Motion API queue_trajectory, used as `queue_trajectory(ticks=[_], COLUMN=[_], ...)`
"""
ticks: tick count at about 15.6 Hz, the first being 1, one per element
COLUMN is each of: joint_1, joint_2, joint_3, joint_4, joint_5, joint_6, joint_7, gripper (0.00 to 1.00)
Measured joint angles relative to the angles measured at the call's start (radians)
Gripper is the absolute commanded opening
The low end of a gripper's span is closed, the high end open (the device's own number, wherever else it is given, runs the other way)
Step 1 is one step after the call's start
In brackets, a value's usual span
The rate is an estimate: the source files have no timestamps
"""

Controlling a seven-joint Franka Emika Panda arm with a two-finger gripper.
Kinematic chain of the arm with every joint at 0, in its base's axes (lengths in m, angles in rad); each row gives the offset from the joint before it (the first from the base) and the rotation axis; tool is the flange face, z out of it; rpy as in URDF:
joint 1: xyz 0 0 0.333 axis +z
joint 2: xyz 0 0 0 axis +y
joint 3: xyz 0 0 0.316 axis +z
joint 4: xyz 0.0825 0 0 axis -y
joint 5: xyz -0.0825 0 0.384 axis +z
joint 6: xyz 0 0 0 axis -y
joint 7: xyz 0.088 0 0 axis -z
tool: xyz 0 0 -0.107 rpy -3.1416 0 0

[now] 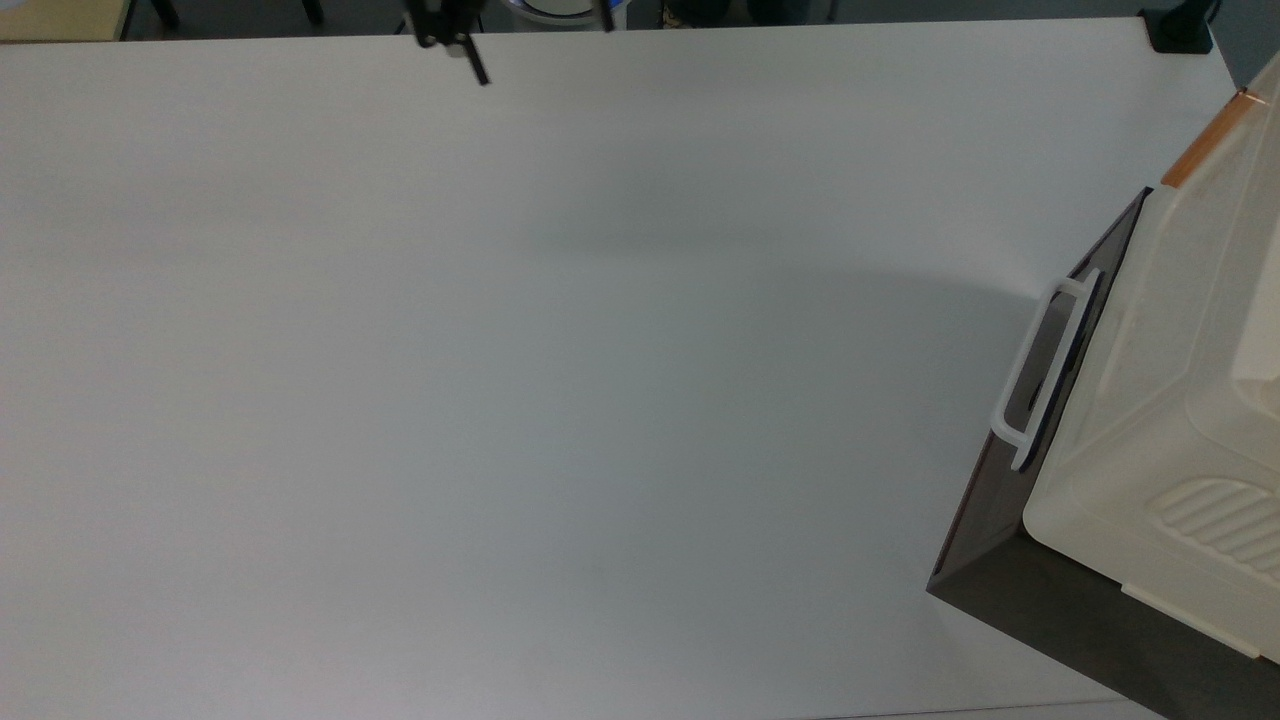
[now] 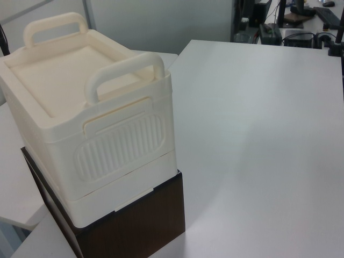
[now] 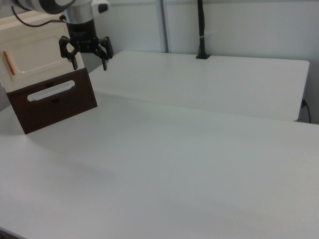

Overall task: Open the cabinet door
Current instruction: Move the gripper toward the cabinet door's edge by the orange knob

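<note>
hand (image 3: 89, 62) spread, w/ cabinet door (image 3: 35, 57) shut.

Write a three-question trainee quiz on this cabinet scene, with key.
1. True or false: the claw is shut on the copper-orange handle of the cabinet door.
2. In the right view, what sits directly below the door? A) dark drawer front with a white loop handle B) red basket C) sink
3. Fill in: in the right view, the copper-orange handle is near the door's ___ edge.
Key: 1 false, claw open; 2 A; 3 left.
</note>
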Motion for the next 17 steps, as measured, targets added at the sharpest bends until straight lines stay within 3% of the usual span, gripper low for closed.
queue_trajectory(ticks=[11,17], joint_1=[0.296,0.414], joint_2=[0.034,0.086], joint_3=[0.005,0.005], joint_4=[-0.001,-0.001], joint_5=[-0.004,-0.006], joint_6=[0.201,0.327], joint_7=[-0.034,-0.035], gripper=[1.0,1.0])
